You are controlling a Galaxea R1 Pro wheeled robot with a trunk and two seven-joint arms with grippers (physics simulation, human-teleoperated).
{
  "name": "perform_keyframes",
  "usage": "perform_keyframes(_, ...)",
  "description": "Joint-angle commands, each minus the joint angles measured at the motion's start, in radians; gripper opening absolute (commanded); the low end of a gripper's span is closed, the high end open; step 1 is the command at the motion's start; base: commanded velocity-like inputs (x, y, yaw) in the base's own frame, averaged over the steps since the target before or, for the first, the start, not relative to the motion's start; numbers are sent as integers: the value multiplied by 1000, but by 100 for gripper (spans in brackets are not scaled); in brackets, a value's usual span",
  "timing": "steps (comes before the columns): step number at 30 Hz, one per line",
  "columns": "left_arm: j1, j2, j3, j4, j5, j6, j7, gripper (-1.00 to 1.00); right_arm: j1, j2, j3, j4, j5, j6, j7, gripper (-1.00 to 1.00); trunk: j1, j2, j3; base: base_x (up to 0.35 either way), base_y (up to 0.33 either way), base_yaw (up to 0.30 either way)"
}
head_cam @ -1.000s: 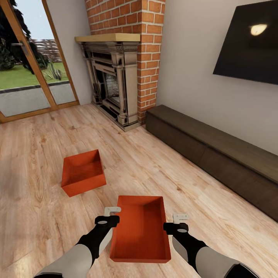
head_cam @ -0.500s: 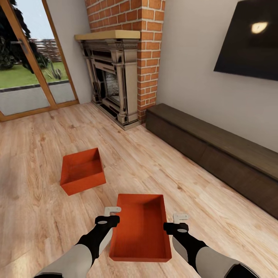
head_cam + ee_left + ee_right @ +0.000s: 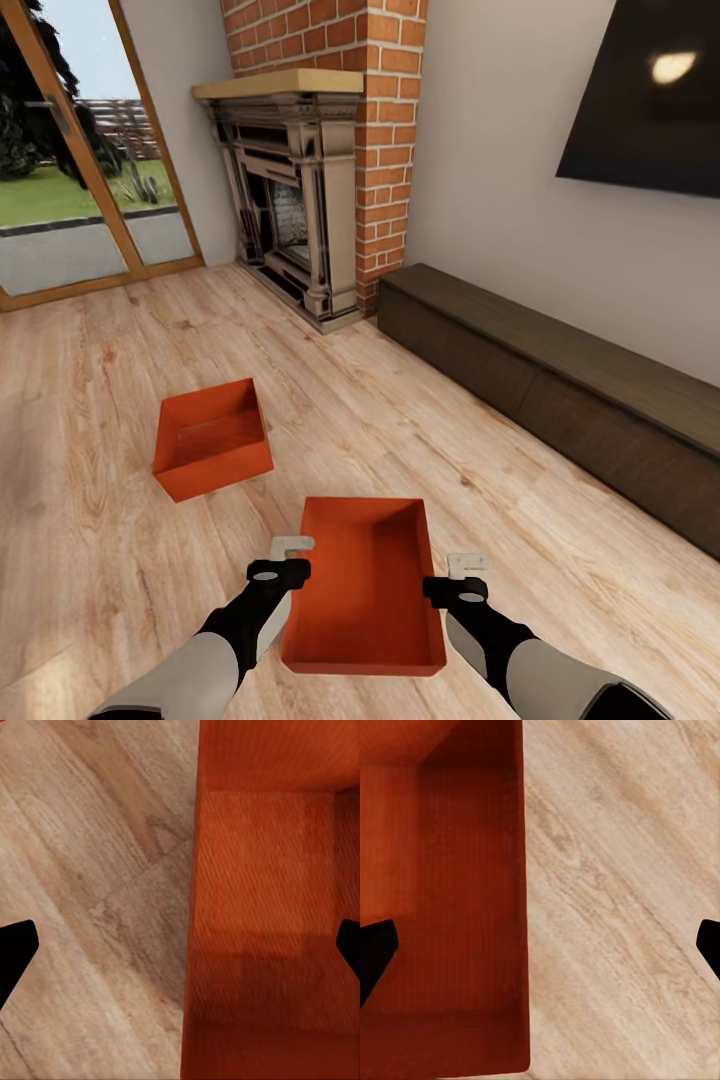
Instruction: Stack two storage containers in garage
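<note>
Orange-red, the near container (image 3: 365,585) lies on the light wood floor (image 3: 90,480) of the living room, between the two grippers. The left gripper (image 3: 292,546) and the right gripper (image 3: 467,564) hang beside its long walls, each with jaws spread wide — one finger over the inside, one over the floor. Farther left, well apart, sits the second container (image 3: 212,438), before the brick fireplace (image 3: 300,190).

light wood-plank floor (image 3: 90,520) — near storage container (image 3: 365,590) | far storage container (image 3: 210,440) — apart, both flat
</note>
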Motion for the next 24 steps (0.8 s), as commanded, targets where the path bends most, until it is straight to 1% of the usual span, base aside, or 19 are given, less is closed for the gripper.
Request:
perform_keyframes(1, 0, -1, 2, -2, -7, 7, 2, 100, -1, 0, 9, 1, -9, -1, -5, 100, 4, -8, -4, 0, 0, 0)
perform_keyframes(24, 0, 0, -2, -1, -7, 7, -2, 100, -1, -1, 10, 5, -8, -1, -5, 100, 92, -169, -76, 0, 0, 0)
